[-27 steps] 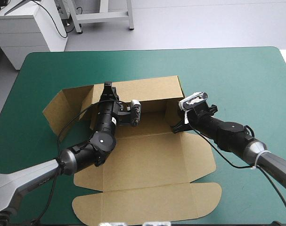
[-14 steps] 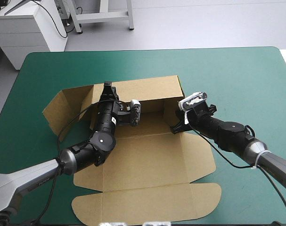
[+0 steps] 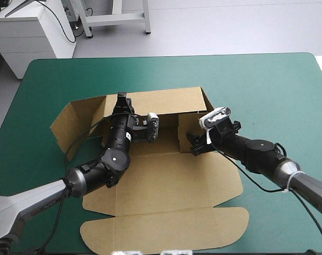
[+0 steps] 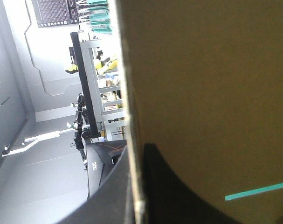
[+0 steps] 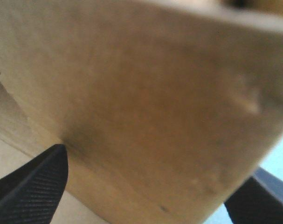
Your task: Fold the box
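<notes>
The left jaws are clamped on the box (image 3: 166, 180). In the left wrist view one black finger (image 4: 178, 196) lies on each side of a thin upright board edge, all but meeting through it. Seen from above, these jaws pinch the top edge of the raised back wall (image 3: 171, 101) near its left end and point toward the tabletop's far edge. The left arm (image 3: 110, 159) stretches back over the box floor behind them. The right jaws stand apart. In the right wrist view a finger (image 5: 38, 186) sits to each side, and a brown panel fills the space between and ahead of them, very close. Whether the tips touch it cannot be told. From above, these jaws are at the box's right end, just beside the short end flap (image 3: 186, 132). That flap stands upright and is turned inward across the floor, in front of the back wall. Behind both jaws, toward the robot, a wide panel lies flat, and past it a long strip with rounded corners (image 3: 166, 228) lies flat near the tabletop's near edge. Out to the side of the left jaws, away from the right jaws, a side flap (image 3: 70, 125) spreads outward, partly raised. The box sits about mid tabletop (image 3: 267, 85), with teal-green cover showing on every side of it.
</notes>
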### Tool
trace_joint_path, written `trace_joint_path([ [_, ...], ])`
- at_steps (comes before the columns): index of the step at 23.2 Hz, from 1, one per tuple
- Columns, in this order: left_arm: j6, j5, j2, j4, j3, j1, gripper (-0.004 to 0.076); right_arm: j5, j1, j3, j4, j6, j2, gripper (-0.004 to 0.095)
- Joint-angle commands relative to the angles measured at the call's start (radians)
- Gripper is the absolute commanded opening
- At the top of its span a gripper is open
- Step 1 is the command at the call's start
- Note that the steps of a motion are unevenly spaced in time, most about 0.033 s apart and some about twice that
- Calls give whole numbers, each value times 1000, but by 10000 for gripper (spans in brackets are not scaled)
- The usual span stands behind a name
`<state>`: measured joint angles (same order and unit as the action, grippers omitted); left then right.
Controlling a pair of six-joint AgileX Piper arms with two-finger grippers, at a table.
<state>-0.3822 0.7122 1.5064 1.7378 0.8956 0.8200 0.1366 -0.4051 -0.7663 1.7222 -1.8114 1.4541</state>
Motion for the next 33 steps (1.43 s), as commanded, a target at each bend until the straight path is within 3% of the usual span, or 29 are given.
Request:
trace_joint_path([
  [1, 3, -13, -26, 10, 19, 7, -8, 33, 0, 16, 3, 0, -24, 790],
  [5, 3, -13, -26, 10, 19, 7, -8, 64, 0, 18, 10, -53, 19, 762],
  [7, 3, -13, -26, 10, 19, 7, -8, 67, 0, 7, 83, -119, 46, 762],
  [19, 18, -15, -26, 10, 19, 7, -8, 99, 0, -133, 83, -68, 118, 711],
  [22, 18, -17, -26, 10, 19, 7, -8, 85, 0, -133, 83, -54, 108, 574],
  [23, 18, -17, -26, 10, 19, 7, -8, 67, 0, -133, 83, -37, 104, 450],
  [25, 18, -17, -26, 10, 19, 7, -8, 16, 0, -133, 81, 6, 102, 6],
  [33, 18, -17, -26, 10, 19, 7, -8, 69, 0, -133, 81, 31, 102, -20],
])
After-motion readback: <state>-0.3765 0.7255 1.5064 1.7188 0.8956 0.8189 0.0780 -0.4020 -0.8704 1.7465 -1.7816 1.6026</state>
